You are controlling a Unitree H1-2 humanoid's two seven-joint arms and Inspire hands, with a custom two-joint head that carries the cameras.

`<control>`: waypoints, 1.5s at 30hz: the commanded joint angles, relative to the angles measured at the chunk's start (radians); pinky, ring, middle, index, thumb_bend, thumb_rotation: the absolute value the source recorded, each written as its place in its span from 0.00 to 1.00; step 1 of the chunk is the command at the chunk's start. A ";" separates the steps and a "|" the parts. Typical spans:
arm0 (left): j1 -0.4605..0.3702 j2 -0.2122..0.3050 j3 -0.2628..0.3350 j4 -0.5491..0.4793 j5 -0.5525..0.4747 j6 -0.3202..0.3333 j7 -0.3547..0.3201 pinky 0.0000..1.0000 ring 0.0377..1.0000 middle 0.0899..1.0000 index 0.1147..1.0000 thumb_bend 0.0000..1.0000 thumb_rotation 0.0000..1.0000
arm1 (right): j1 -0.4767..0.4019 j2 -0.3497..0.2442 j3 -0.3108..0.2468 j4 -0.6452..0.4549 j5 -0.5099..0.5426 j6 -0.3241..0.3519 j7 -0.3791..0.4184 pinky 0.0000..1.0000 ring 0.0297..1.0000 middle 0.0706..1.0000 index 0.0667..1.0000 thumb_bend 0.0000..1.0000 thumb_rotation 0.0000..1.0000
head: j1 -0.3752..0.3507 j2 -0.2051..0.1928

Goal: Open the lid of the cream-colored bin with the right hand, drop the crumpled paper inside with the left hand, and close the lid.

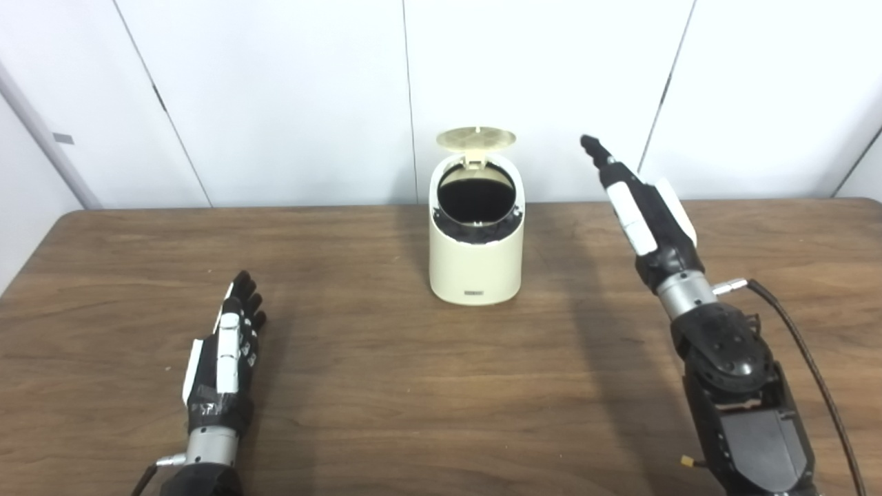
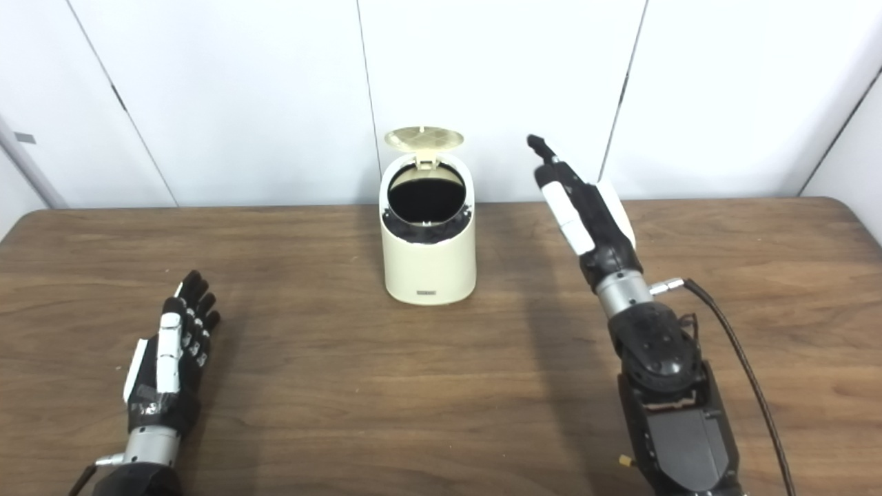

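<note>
Cream-colored bin (image 1: 474, 255) upright on the wooden table (image 1: 386, 386), toward the far edge and roughly midway across. Lid (image 1: 476, 138) swung up and back on its hinge at the rear of the rim, standing above the bin and showing its underside; round mouth uncovered, dark inside, contents not discernible. Right of the bin and apart from it, right hand (image 1: 637, 207) raised off the table, fingers straight and held together, tips pointing up and slightly toward the bin at about lid height; nothing in its grasp, touching neither lid nor bin. Behind that hand, right forearm (image 1: 744, 406) rising from the bottom edge, with a black cable (image 1: 813, 372) curving off its wrist on the side away from the bin. Left of the bin and nearer the front, well apart from it, left hand (image 2: 172, 351) low over the table, thumb side upward, fingers extended and loosely spread toward the far edge; empty. No crumpled paper visible on the table or in either hand. Behind the bin, a plain white panelled wall (image 1: 275, 96).
</note>
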 commanded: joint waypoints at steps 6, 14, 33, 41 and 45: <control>0.002 -0.005 -0.004 0.023 0.005 -0.028 0.001 1.00 1.00 1.00 1.00 0.45 0.92 | -0.102 -0.024 0.033 -0.051 -0.117 0.021 0.000 0.92 0.94 0.93 0.90 0.53 1.00 | 0.000 -0.005; 0.002 -0.007 -0.007 0.038 0.012 -0.041 0.002 1.00 1.00 1.00 1.00 0.45 0.92 | -0.152 -0.042 0.060 -0.043 -0.164 0.039 0.023 0.87 0.92 0.93 0.91 0.51 1.00 | 0.005 -0.009; 0.005 -0.020 -0.011 0.044 0.011 -0.046 0.007 1.00 1.00 1.00 1.00 0.43 0.93 | -0.260 -0.070 0.105 0.014 -0.221 0.037 0.072 0.82 0.89 0.91 0.89 0.59 1.00 | 0.007 -0.010; 0.006 -0.031 -0.006 0.045 0.003 -0.040 0.010 1.00 1.00 1.00 1.00 0.44 0.92 | -0.283 -0.092 0.142 -0.003 -0.256 0.072 0.137 0.83 0.90 0.91 0.89 0.56 1.00 | 0.008 -0.011; 0.005 -0.039 -0.004 0.048 0.000 -0.043 0.010 1.00 1.00 1.00 1.00 0.42 0.93 | -0.289 -0.102 0.159 -0.012 -0.271 0.087 0.178 0.85 0.92 0.91 0.89 0.52 1.00 | 0.008 -0.011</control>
